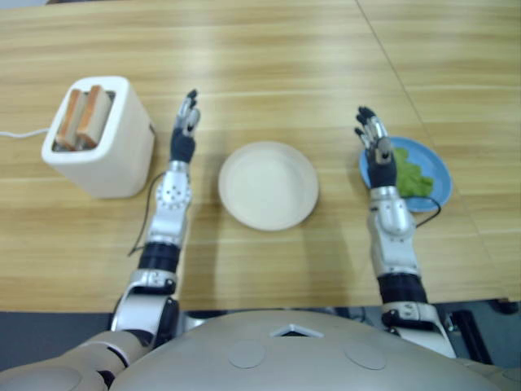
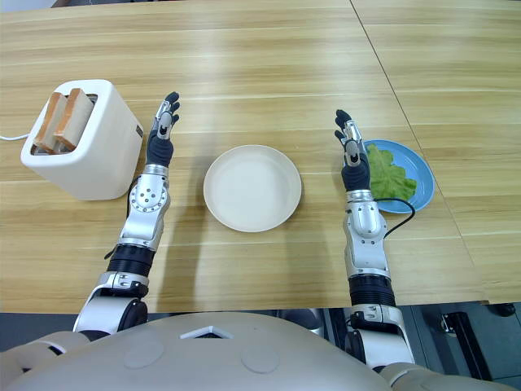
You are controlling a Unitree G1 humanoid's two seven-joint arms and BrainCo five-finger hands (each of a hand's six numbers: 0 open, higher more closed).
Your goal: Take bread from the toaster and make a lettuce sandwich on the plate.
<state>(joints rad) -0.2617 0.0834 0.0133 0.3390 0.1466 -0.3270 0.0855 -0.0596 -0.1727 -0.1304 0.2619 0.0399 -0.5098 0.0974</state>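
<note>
At far left, one white toaster (image 2: 77, 147), upright on the wooden table (image 2: 269, 57). Holds two bread slices (image 2: 61, 120) side by side in its top slots, their crusts poking above the rim. Trails a white cord (image 1: 20, 133) off towards the left edge.

Just right of the toaster, the left hand (image 2: 161, 134). Sits at the end of a forearm stretched forward over the table, fingers straight and pointing away, slack and spread, gripping nothing. Near the toaster's right side, apart from it.

In the middle, one round cream plate (image 2: 252, 189), flat on the table between the two forearms, touching neither.

Further right, the right hand (image 2: 350, 155). Points forward like the left, fingers extended and unclenched, carrying nothing. Overlaps the left edge of one blue plate (image 2: 422, 167); above it, not touching.

On the blue plate, green lettuce (image 2: 391, 177) in a ruffled heap, too bunched to count by leaf.
</note>
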